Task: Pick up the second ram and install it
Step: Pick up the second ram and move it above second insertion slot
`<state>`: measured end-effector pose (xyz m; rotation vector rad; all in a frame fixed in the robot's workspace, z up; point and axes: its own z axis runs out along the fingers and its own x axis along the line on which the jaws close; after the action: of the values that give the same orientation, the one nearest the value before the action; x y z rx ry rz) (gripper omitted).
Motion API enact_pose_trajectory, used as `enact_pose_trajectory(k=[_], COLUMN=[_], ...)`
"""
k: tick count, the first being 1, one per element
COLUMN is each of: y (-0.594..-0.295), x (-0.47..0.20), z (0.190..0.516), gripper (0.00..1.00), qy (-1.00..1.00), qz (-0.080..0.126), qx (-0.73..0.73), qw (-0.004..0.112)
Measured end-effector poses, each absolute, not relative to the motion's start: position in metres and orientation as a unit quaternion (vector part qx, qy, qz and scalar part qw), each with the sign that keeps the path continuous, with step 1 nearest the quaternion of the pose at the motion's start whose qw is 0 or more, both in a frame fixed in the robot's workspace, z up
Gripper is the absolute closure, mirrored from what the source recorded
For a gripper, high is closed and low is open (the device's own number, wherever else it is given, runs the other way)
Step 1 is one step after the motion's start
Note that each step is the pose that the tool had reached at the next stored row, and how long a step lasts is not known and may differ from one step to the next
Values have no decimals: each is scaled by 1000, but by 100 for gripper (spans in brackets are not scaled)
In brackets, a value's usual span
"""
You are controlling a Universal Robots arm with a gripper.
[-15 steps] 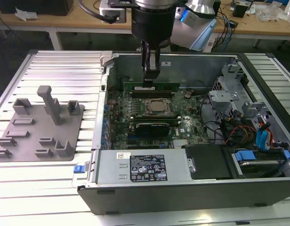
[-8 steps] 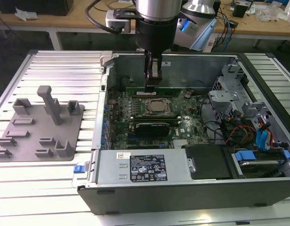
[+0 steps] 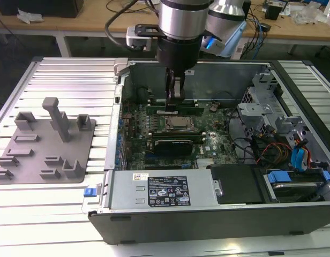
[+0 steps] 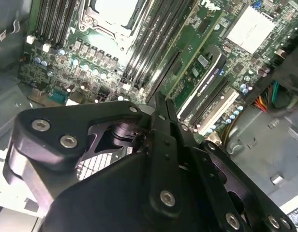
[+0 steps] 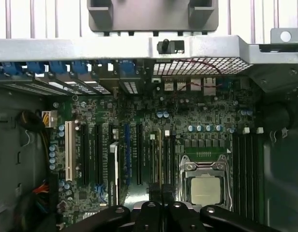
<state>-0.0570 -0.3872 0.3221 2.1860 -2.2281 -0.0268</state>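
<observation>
we see the gripper (image 3: pixel 174 95) lowered into the open computer case (image 3: pixel 208 225), its jaws pinched on the top edge of the second ram (image 3: pixel 173 110). the ram hangs on edge above the board, just beside the processor (image 3: pixel 178 124), on the side toward the black expansion card (image 3: pixel 175 144). in the first wrist view the stick (image 5: pixel 160 154) runs alongside the processor.

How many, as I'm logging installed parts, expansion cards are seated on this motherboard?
1. The black expansion card stands between the processor and the labelled metal box. The hand covers some board, so another could be hidden.
</observation>
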Motion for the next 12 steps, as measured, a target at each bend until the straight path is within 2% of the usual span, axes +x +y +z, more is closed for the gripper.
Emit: enact_pose_trajectory(k=[8, 12], y=[-385, -385], x=[-47, -44], z=[295, 291], gripper=[91, 91], qy=[-716, -716], qz=[-13, -14], qx=[698, 698], qw=[15, 15])
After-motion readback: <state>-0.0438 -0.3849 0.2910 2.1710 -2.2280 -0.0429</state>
